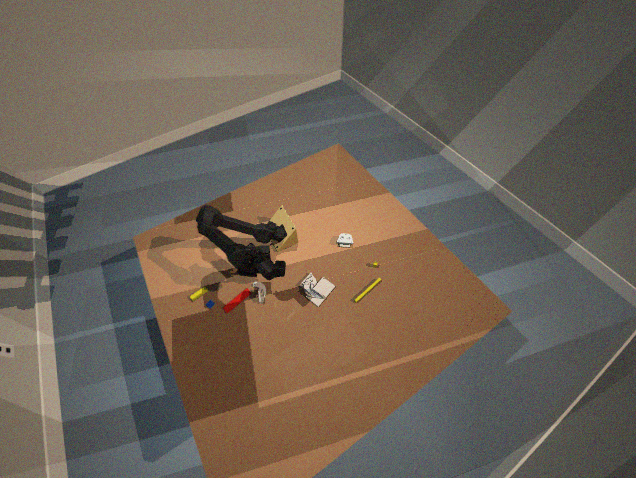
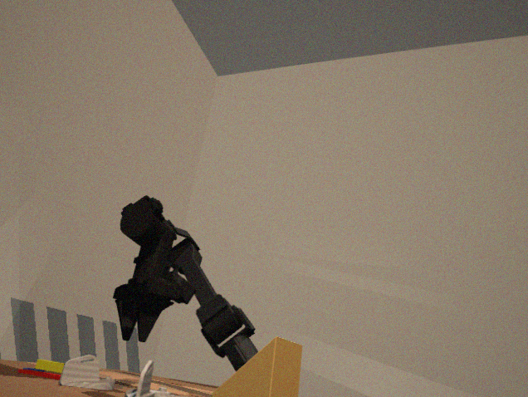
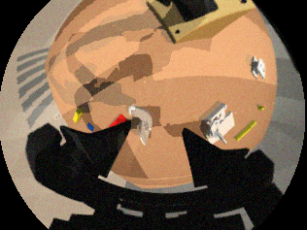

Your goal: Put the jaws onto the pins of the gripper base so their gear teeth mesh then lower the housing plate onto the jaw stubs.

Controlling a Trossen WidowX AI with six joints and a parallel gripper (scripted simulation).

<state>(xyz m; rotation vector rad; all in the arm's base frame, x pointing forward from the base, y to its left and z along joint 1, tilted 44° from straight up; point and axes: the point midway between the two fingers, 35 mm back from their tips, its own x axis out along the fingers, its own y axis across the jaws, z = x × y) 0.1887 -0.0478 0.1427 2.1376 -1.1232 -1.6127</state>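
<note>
My gripper (image 2: 134,340) (image 3: 157,126) is open and empty, pointing down high above the table. A curved white jaw (image 1: 262,292) (image 3: 146,121) lies on the table; in the wrist view it shows between the fingertips, but far below them. A white group with a flat square plate (image 1: 324,288) (image 3: 225,126) and raised parts lies to its right; which parts it joins is too small to tell. A smaller white piece (image 1: 344,239) (image 3: 257,67) lies apart, farther back. Whether any gear teeth mesh cannot be seen. In the exterior view white pieces show low down, one standing upright (image 2: 80,372).
A red block (image 1: 236,300) (image 3: 118,120) lies close beside the curved jaw, with a yellow block (image 1: 197,294) (image 3: 78,115) and a blue cube (image 1: 209,304) (image 3: 90,127) farther left. A yellow bar (image 1: 368,289) (image 3: 246,130) lies right. A yellow wedge (image 1: 289,222) (image 2: 286,369) stands by the arm.
</note>
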